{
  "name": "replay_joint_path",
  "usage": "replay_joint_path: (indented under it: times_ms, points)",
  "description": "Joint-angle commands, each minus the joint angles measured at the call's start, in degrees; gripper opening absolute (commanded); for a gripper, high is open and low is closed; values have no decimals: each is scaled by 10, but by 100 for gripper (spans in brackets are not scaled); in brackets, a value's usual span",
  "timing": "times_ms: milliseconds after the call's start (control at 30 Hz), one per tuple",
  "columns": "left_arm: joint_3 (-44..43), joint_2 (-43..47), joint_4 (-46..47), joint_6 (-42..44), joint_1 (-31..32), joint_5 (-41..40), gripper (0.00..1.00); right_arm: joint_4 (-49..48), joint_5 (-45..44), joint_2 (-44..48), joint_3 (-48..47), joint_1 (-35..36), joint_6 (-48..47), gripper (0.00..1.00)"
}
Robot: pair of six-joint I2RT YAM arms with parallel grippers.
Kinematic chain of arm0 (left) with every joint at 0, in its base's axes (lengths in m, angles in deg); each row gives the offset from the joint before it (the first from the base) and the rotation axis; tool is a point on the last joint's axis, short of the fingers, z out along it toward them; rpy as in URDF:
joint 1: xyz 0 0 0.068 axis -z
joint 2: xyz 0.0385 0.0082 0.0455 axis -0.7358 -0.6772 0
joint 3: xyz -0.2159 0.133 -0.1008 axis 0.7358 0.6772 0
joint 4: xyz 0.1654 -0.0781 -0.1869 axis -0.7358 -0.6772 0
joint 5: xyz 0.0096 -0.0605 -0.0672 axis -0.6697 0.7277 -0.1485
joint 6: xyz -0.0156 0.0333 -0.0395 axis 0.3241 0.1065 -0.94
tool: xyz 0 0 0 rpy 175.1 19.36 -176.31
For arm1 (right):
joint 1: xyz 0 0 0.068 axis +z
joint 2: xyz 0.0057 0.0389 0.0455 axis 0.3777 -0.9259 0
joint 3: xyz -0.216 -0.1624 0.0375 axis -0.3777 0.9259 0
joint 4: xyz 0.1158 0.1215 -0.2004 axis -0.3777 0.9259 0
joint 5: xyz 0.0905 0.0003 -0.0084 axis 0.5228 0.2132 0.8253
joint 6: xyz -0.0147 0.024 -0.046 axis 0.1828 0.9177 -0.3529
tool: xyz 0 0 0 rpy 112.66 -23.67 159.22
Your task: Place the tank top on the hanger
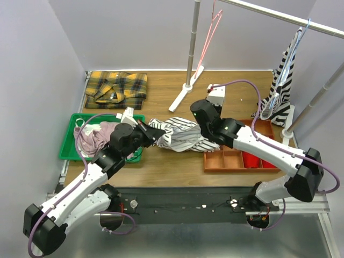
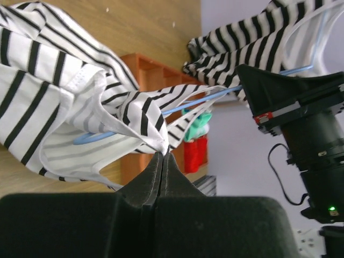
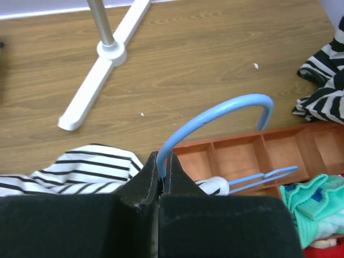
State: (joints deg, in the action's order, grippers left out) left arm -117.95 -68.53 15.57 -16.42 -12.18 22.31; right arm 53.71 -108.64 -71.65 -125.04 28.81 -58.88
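The tank top (image 1: 180, 134) is held up bunched over the table between both arms; its thin dark stripes fill the left wrist view (image 2: 64, 97). My left gripper (image 2: 163, 155) is shut on a pinched fold of its cloth, at the garment's left edge (image 1: 156, 134). The light-blue hanger (image 3: 215, 115) has its hook arching up from my right gripper (image 3: 161, 161), which is shut on the hook's stem above the garment's right side (image 1: 196, 122). The hanger's blue wire (image 2: 188, 105) runs in among the folds of the tank top; most of its triangle is hidden by cloth.
An orange compartment tray (image 1: 231, 161) sits just right of the garment. A green tray (image 1: 72, 145) of clothes is at the left, a yellow plaid shirt (image 1: 115, 88) behind it. The rack pole's base (image 1: 188, 86), a pink hanger (image 1: 212, 27) and a broad-striped garment (image 1: 282, 91) stand at the back.
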Motion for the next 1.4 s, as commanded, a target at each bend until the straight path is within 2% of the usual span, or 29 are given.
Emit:
replay_joint_path:
  times_ms: [0, 267, 400, 467, 500, 567, 633, 667, 733, 767, 933, 967, 1000, 1100, 1233, 1367]
  points:
    - [-44, 4, 54, -57, -3, -70, 0, 2, 17, -29, -75, 2, -6, 1]
    - [-158, -67, 58, -20, -8, -104, 0, 15, 31, -82, -205, 25, -51, 1]
    - [-246, -103, 22, 18, -15, -97, 0, 36, 14, -99, -290, 33, -90, 1]
    - [-281, -110, -5, 35, -17, -97, 4, 35, 13, -98, -308, 33, -106, 1]
    - [-291, -110, -12, 58, -18, -99, 7, 38, 12, -100, -319, 33, -121, 1]
    - [-312, -106, -43, 79, -22, -99, 24, 45, 9, -106, -354, 34, -137, 1]
    - [-352, -106, -68, 122, -24, -95, 29, 55, 9, -115, -386, 33, -163, 1]
    - [-365, -104, -93, 134, -24, -93, 36, 56, 12, -116, -395, 33, -173, 1]
    - [-404, -103, -119, 174, -25, -93, 44, 63, 14, -124, -417, 32, -202, 1]
    - [-417, -103, -147, 187, -26, -93, 58, 66, 16, -126, -435, 34, -209, 1]
    - [-515, -119, -215, 294, -26, -76, 64, 68, 36, -133, -484, 34, -260, 1]
    - [-539, -140, -264, 338, -26, -80, 64, 68, 41, -138, -496, 34, -266, 1]
    - [-588, -152, -284, 357, -26, -76, 66, 71, 42, -141, -521, 34, -274, 1]
    - [-664, -196, -351, 430, -26, -51, 66, 78, 48, -156, -553, 33, -278, 1]
    - [-715, -225, -395, 524, -26, -44, 67, 83, 63, -171, -607, 34, -305, 1]
    - [-749, -250, -450, 596, -25, 15, 67, 104, 72, -195, -675, 38, -314, 1]
